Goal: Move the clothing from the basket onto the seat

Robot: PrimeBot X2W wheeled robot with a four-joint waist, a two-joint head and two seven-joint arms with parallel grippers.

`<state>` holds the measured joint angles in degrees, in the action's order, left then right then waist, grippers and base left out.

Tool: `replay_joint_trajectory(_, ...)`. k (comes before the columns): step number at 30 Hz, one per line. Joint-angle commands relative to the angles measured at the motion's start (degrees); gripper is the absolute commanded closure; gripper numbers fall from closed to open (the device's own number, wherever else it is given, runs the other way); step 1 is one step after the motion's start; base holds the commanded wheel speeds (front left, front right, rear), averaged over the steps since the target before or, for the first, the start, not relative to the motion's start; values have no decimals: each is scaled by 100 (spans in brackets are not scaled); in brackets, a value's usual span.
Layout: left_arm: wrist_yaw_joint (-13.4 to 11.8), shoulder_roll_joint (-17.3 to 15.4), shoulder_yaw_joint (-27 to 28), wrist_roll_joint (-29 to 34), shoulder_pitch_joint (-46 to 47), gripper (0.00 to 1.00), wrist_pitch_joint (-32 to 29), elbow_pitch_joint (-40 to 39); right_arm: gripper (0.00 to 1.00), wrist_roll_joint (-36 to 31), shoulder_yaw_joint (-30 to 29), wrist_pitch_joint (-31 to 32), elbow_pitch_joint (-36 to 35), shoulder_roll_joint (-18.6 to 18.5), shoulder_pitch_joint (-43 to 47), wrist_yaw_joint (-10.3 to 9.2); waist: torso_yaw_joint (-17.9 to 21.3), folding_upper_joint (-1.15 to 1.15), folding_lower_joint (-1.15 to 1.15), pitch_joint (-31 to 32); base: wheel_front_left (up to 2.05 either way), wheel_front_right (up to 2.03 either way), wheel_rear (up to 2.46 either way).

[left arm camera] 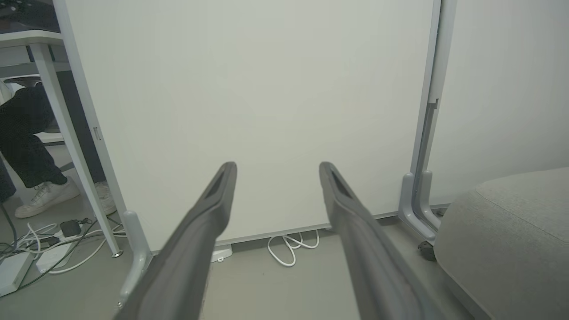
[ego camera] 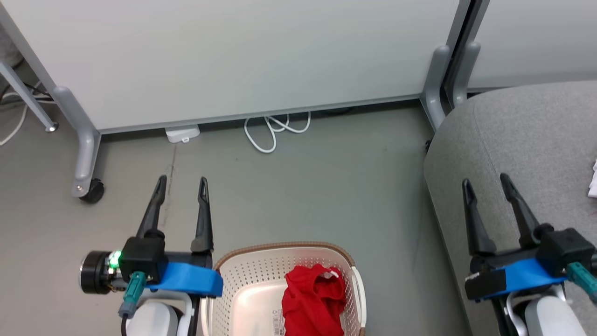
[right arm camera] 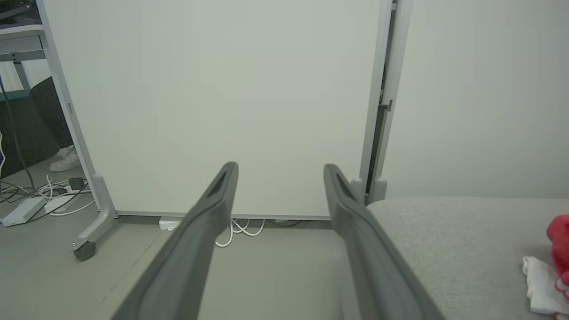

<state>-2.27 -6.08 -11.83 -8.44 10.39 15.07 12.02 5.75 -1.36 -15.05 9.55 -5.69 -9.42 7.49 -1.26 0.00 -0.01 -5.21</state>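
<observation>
A crumpled red garment of the clothing [ego camera: 313,298] lies in the cream basket [ego camera: 242,280] at the bottom middle of the head view. Another red and white piece of clothing [right arm camera: 551,262] rests on the grey seat [right arm camera: 453,240], at the right edge of the right wrist view; its white corner [ego camera: 593,179] also shows in the head view. My left gripper [ego camera: 183,184] hangs open over the floor, just left of the basket. Open as well, my right gripper [ego camera: 485,184] hovers above the seat [ego camera: 527,140], nothing between its fingers.
A white partition panel [ego camera: 233,60] on grey castor feet [ego camera: 91,189] stands ahead, a looped white cable [ego camera: 273,133] beneath it. A person's legs and shoes [left arm camera: 42,193] and cables with power strips [left arm camera: 40,249] sit at the far left beside a desk.
</observation>
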Motion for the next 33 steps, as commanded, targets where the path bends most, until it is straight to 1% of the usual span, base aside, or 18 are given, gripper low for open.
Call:
replay_joint_trajectory(1, 33, 27, 53, 42, -86, 0, 15, -4, 0, 26, -6, -20, 10, 42, 141, 1, -30, 0, 1, 89, 0, 0, 0)
replay_joint_trajectory(9, 230, 159, 307, 156, -402, 0, 15, 20, 0, 83, -112, -20, 73, 126, 500, 1, -78, 0, 1, 313, 0, 0, 0)
replay_joint_trajectory(18, 376, 248, 456, 219, -619, 0, 15, 89, 0, 133, -248, -20, 122, 208, 784, 1, -123, 0, 1, 427, 0, 0, 0)
replay_joint_trajectory(33, 462, 315, 544, 265, -721, 0, 15, 149, 0, 159, -302, -20, 183, 272, 902, 1, -141, 0, 1, 463, 0, 0, 0)
